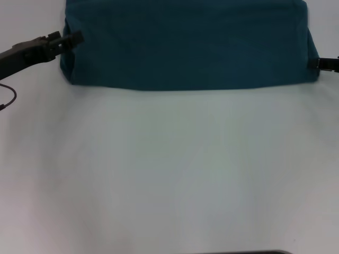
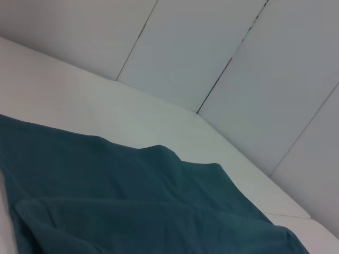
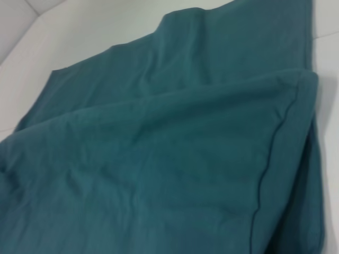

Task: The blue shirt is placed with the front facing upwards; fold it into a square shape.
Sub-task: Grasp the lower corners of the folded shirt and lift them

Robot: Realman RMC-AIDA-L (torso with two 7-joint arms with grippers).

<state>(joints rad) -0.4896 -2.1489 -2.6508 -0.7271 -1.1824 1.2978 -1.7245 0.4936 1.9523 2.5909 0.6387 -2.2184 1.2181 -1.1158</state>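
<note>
The blue shirt (image 1: 185, 45) lies folded over on itself at the far side of the white table, a plain teal band with a rounded fold along its near edge. No lettering or collar shows. My left gripper (image 1: 70, 39) is at the shirt's left edge and holds it. My right gripper (image 1: 316, 63) is at the shirt's right edge, mostly cut off by the picture's border, and grips the cloth there. The left wrist view shows the doubled cloth (image 2: 132, 211) up close. The right wrist view shows the upper layer (image 3: 175, 159) with a stitched seam along its edge.
The white table (image 1: 169, 174) stretches bare from the shirt to the near edge. A thin black cable (image 1: 8, 98) loops at the left border. Grey wall panels (image 2: 238, 63) stand behind the table's far edge.
</note>
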